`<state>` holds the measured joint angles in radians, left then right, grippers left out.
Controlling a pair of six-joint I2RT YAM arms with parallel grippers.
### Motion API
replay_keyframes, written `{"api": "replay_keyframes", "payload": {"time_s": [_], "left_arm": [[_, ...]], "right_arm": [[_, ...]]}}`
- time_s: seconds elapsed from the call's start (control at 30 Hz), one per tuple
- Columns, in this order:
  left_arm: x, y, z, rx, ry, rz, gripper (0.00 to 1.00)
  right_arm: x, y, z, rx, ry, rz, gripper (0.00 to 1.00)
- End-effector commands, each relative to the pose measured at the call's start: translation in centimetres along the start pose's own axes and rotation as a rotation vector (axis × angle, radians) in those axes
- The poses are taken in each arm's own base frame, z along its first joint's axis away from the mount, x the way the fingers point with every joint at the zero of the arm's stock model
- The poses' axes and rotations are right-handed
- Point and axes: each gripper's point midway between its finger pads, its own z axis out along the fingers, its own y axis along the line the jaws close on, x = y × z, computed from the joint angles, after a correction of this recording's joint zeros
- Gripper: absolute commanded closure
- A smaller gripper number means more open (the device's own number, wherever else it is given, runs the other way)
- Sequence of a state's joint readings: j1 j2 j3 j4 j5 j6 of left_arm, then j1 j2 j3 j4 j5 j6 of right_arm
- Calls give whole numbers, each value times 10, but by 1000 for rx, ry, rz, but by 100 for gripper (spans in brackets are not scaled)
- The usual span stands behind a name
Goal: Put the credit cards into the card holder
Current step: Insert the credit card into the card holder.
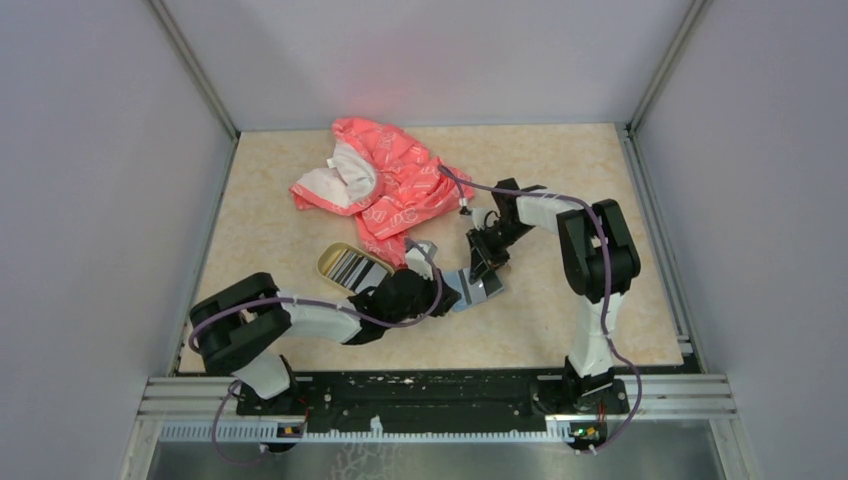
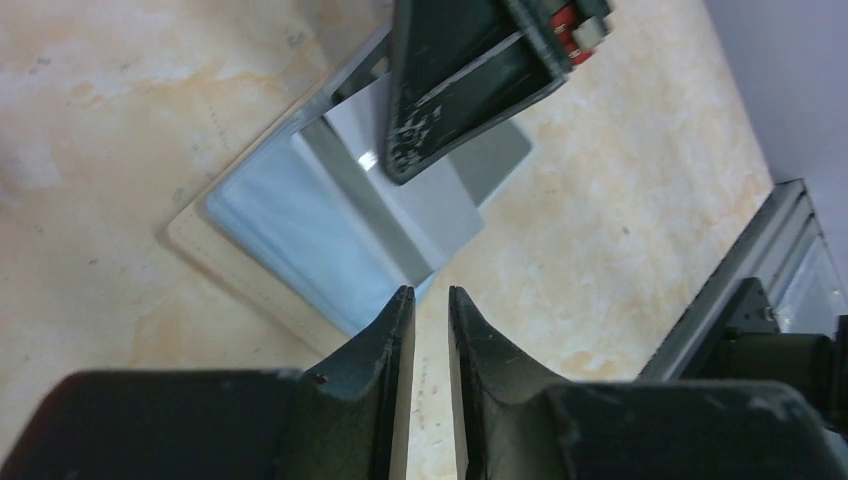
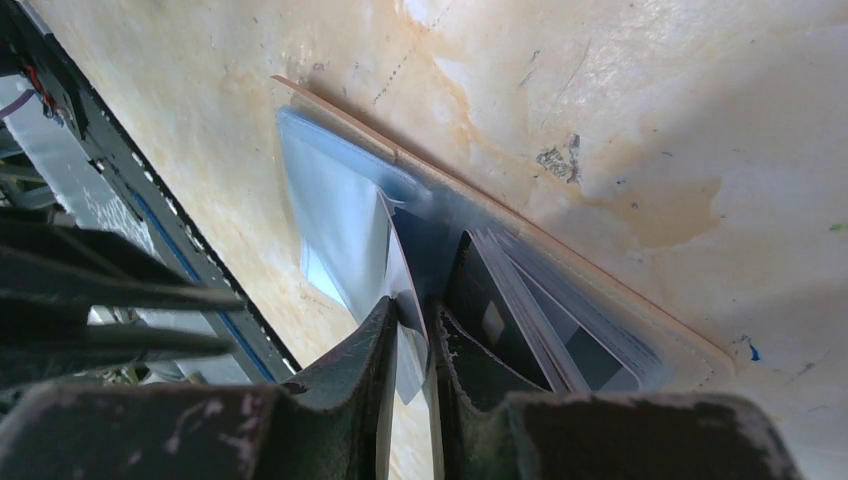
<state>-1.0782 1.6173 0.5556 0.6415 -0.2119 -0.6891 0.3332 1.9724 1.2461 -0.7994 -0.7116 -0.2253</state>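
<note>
The card holder point(image 1: 470, 291) lies open on the table between both grippers, its blue-grey lining point(image 2: 290, 225) facing up. A grey credit card point(image 2: 430, 215) sits partly in a pocket, and a dark chip card point(image 3: 490, 318) is tucked in a sleeve. More striped credit cards point(image 1: 352, 266) lie in the oval dish. My left gripper point(image 2: 430, 292) is at the holder's near edge, open by a narrow gap with nothing in it. My right gripper point(image 3: 412, 310) is over the holder, slightly open, with a clear sleeve flap point(image 3: 405, 270) loose between its fingers.
A pink-red patterned cloth point(image 1: 385, 185) lies crumpled at the back, just beyond the gold-rimmed dish point(image 1: 328, 258). The black rail point(image 1: 430, 385) with the arm bases runs along the near edge. Grey walls close off the left and right sides.
</note>
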Motion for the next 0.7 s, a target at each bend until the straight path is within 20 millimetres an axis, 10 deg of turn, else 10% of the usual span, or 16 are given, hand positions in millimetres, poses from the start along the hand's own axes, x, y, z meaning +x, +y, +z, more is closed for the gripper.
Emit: {"api": "replay_keyframes", "payload": {"time_s": [0.0, 0.27, 0.67], "left_arm": [[-15, -34, -2, 97, -7, 17, 75], [-19, -66, 25, 115, -48, 65, 76], [-6, -46, 66, -231, -85, 151, 78]], "right_arm": [[6, -18, 6, 81, 41, -39, 84], [1, -14, 1, 57, 14, -39, 82], [0, -12, 1, 45, 11, -43, 82]]}}
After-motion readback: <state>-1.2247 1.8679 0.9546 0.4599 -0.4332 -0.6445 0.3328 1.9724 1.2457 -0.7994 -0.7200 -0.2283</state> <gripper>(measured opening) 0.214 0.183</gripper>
